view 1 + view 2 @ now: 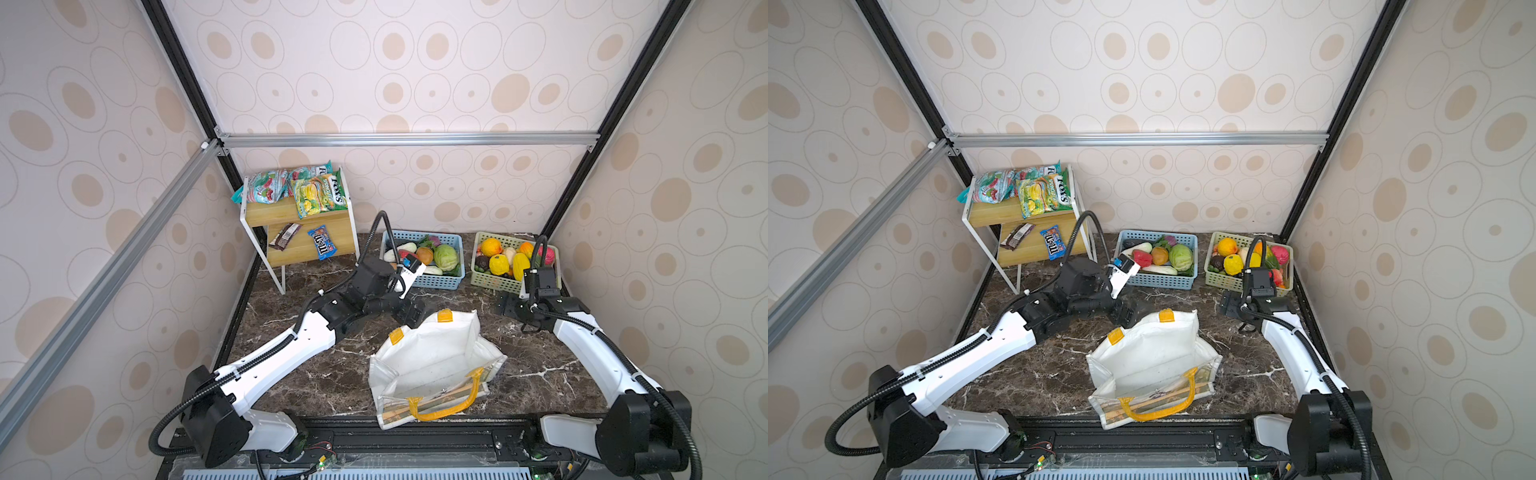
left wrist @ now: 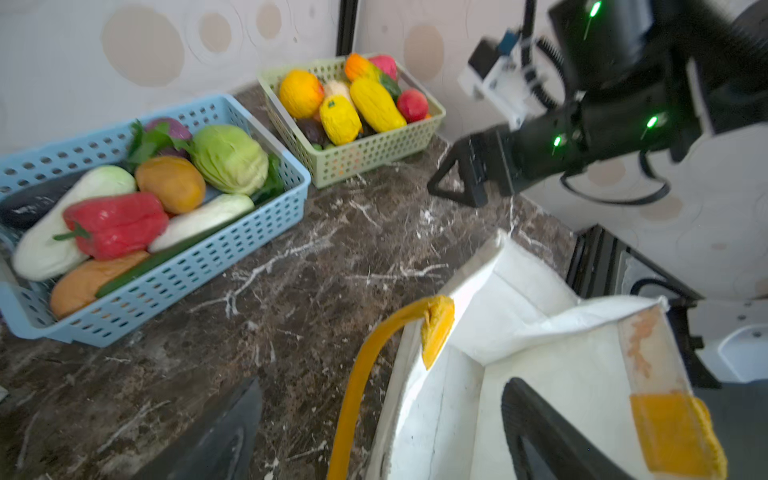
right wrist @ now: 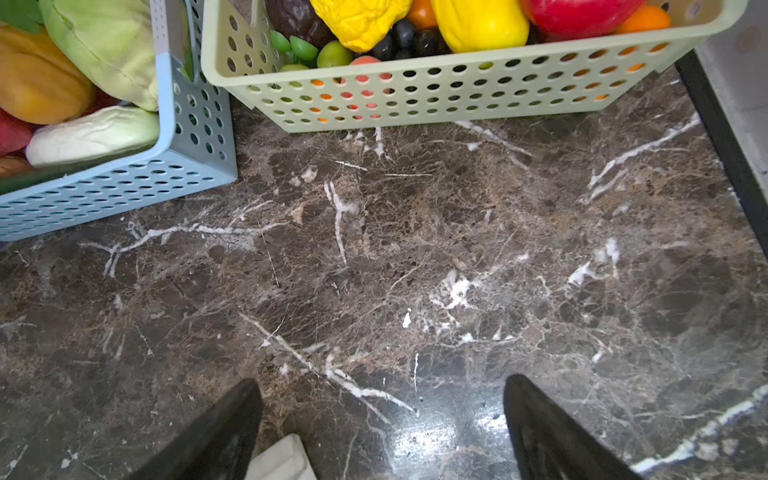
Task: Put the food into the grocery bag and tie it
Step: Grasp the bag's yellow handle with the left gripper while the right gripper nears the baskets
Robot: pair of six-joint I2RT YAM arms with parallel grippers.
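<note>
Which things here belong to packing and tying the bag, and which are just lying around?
For the job: grocery bag, vegetables, fruits, M&M's packet.
Just lying about: blue basket, green basket, wooden shelf.

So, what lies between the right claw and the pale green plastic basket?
Only bare dark marble tabletop lies between the right claw and the pale green plastic basket; the right wrist view shows it.

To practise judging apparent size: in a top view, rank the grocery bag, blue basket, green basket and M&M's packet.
1. grocery bag
2. blue basket and green basket: too alike to rank
3. M&M's packet
</note>
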